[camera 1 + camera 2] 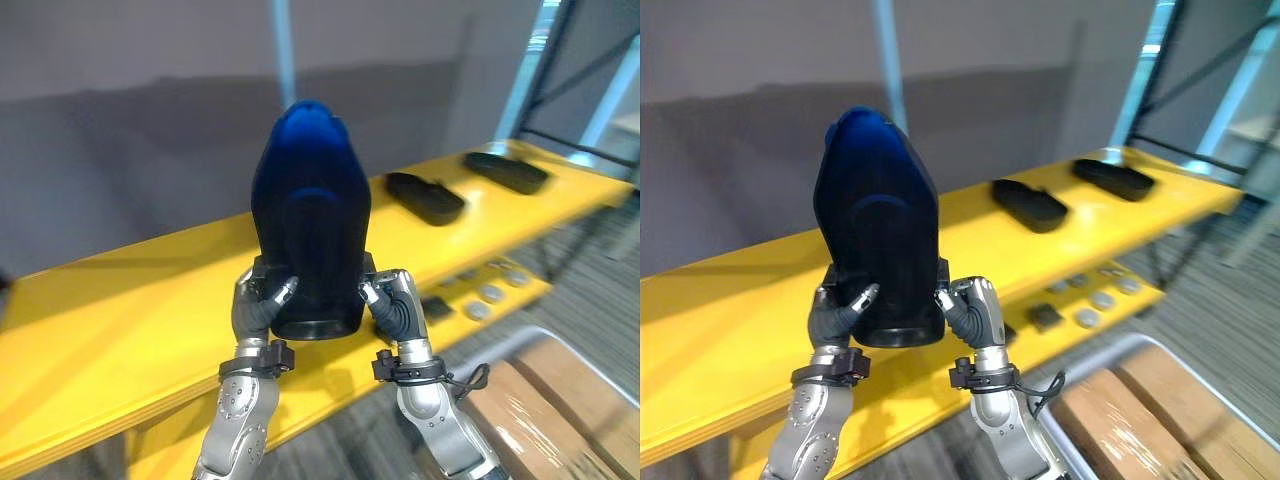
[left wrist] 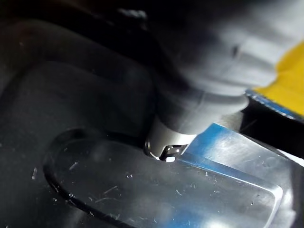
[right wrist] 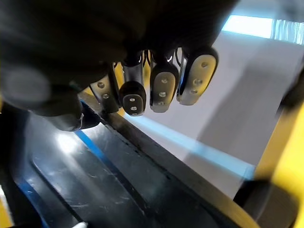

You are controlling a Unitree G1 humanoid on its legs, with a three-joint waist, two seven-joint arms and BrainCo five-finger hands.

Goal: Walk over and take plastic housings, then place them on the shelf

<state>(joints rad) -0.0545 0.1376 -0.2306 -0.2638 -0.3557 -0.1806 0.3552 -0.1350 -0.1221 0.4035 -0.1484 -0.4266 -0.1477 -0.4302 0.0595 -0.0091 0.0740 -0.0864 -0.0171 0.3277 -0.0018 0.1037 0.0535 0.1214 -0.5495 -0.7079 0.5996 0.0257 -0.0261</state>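
I hold a large black plastic housing (image 1: 310, 220) upright in front of me, above the yellow shelf (image 1: 120, 320). My left hand (image 1: 256, 305) grips its lower left edge with curled fingers and thumb. On the lower right edge my right hand (image 1: 397, 305) does the same. In the left wrist view the thumb (image 2: 190, 123) presses on the glossy housing (image 2: 95, 180). In the right wrist view the fingers (image 3: 161, 88) wrap over the housing's rim (image 3: 142, 142). Two more black housings (image 1: 425, 196) (image 1: 507, 171) lie flat on the shelf at the far right.
A lower yellow shelf level (image 1: 480, 295) holds several small round grey parts and a dark square piece. A grey bin with cardboard boxes (image 1: 560, 400) stands at lower right. A grey wall rises behind the shelf, with a blue-grey rack frame (image 1: 560, 80) at the right.
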